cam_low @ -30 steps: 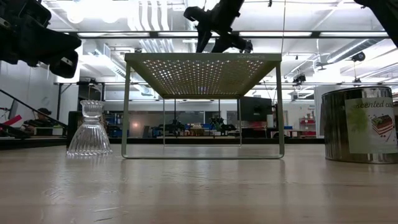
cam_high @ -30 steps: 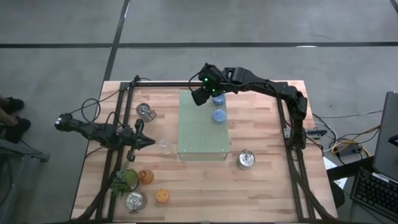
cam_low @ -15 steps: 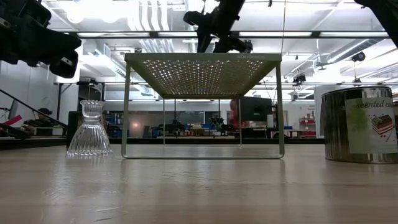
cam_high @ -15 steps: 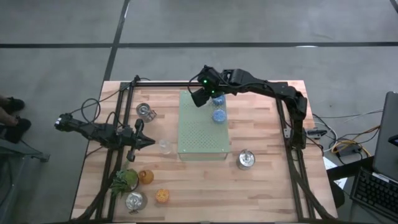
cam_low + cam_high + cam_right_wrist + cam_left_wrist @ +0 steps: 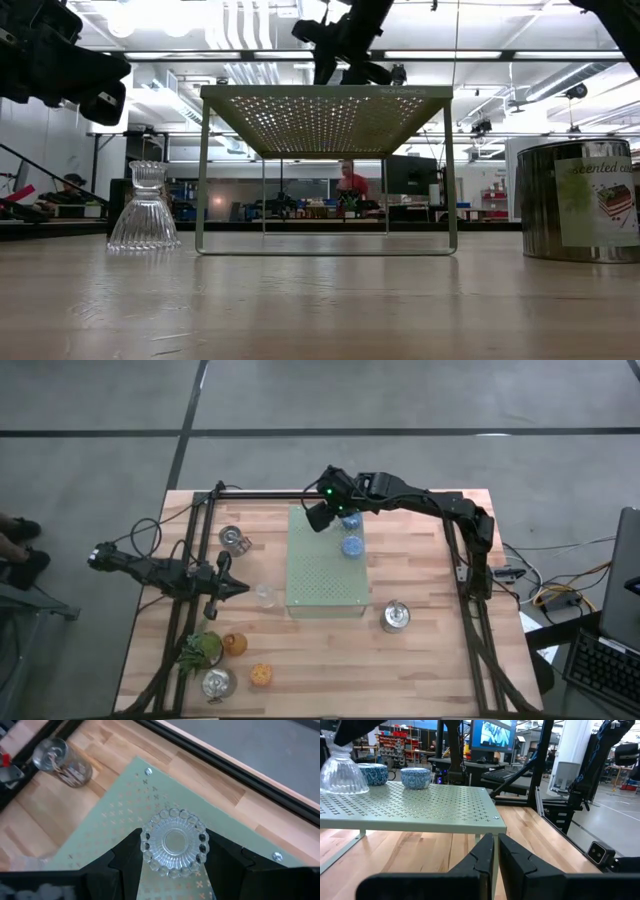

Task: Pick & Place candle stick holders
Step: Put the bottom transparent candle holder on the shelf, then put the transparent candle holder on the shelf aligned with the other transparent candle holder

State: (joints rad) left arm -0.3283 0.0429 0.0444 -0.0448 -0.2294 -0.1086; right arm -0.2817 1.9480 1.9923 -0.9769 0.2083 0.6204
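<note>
Two pincers share this wooden counter point(image 5: 430, 650), and the right pincer point(image 5: 172, 865) is the busy one: its dark fingers point(image 5: 127, 857) clamp either side of a small clear glass candle holder with a beaded rim point(image 5: 174, 844), gripping it above the far corner of the pale green perforated rectangular board point(image 5: 325, 575). In the low view that pincer hangs just over the board's raised top. On the board, just beside it, sit two blue patterned cup-like holders point(image 5: 352, 546), seen side by side from the left wrist point(image 5: 415, 777).

Out to the left, the left pincer point(image 5: 495, 851) waits with its fingers pressed shut and nothing between them, hovering near the board's left edge. Just beside it stands a second clear glass holder with a ribbed flared base point(image 5: 145, 208), upright on the counter beside the board's leg.

Further out: a shiny silver holder point(image 5: 234, 540) near the far left, another silver tin with a printed label point(image 5: 582, 200) at the board's near right corner. Along the near left edge cluster a leafy green plant sprig point(image 5: 200, 650), an amber holder point(image 5: 235, 644), an orange holder point(image 5: 260, 676) and a third silver holder point(image 5: 217, 683).
</note>
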